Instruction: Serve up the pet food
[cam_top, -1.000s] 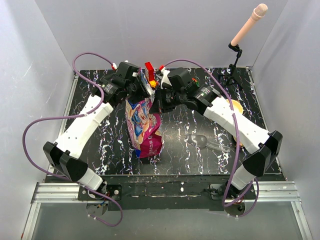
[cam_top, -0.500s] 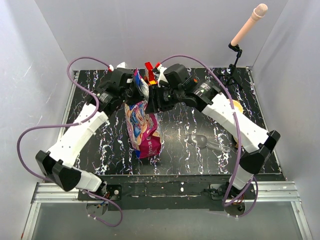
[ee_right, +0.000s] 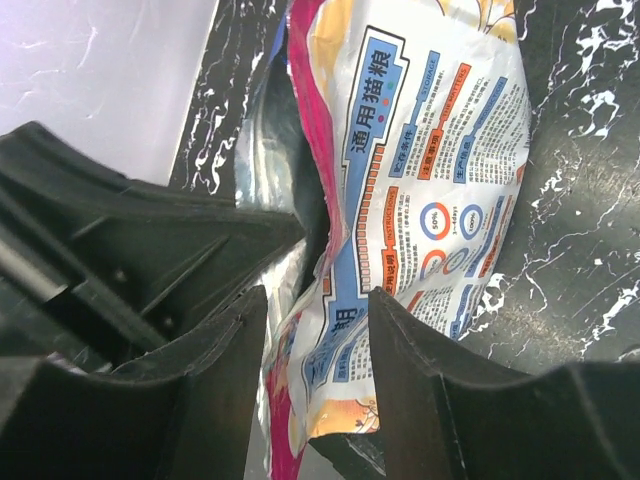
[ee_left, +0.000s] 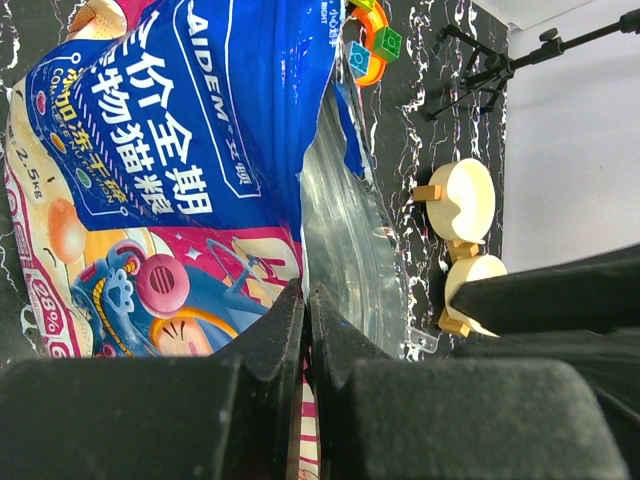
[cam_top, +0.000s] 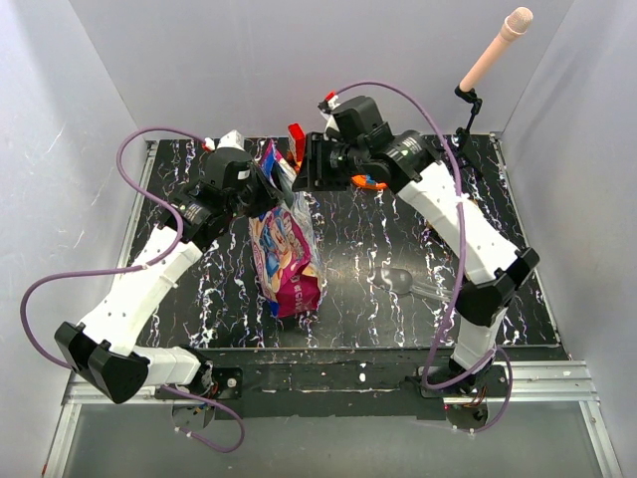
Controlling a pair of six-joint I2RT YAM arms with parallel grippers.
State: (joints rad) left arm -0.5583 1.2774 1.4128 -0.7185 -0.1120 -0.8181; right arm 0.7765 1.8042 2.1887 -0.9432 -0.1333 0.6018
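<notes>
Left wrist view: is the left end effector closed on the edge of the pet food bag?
Yes, the left end effector is shut on the open edge of the bag, jaws pressed together.

Pink, blue and white printed bag (cam_top: 287, 254), black white-veined table (cam_top: 358, 239).

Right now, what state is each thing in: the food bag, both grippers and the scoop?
pet food bag: top open, silver lining showing, bottom resting on the table
left gripper: shut on the bag's open edge
right gripper: open, at the bag's top, not gripping it
clear scoop: lying on the table, apart from both grippers
</notes>
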